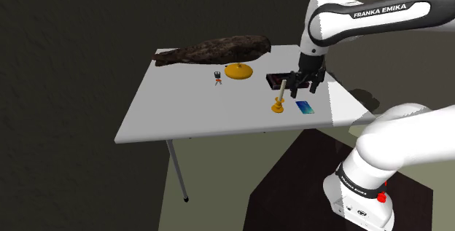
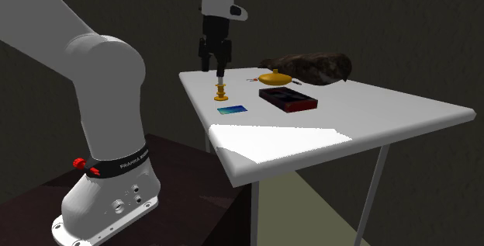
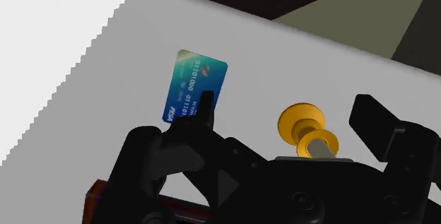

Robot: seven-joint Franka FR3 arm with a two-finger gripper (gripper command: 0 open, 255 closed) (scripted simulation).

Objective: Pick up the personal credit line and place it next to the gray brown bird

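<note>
Gripper (image 3: 286, 104) hovers over table (image 1: 182, 113), 2 fingers apart, nothing held. Yellow peg (image 3: 305, 125) is seen between them. Blue credit card (image 3: 196, 86) lies flat just beyond 1 fingertip, well apart from bird (image 1: 211, 49). Card probably light, stiff, thin, slick, so pinch across the short width, on the 2 long edges. Long axis points away from gripper, roughly square to the table edge beyond.

White table (image 1: 204, 116), centre of shoulder view. On it:
- orange dome-shaped piece (image 1: 238, 71), upper centre
- small black-and-red item (image 1: 217, 78), just left of the dome
- dark red flat case (image 2: 288, 98), right of the dome
- yellow stand with pale upright peg (image 1: 278, 104), right of centre
</note>
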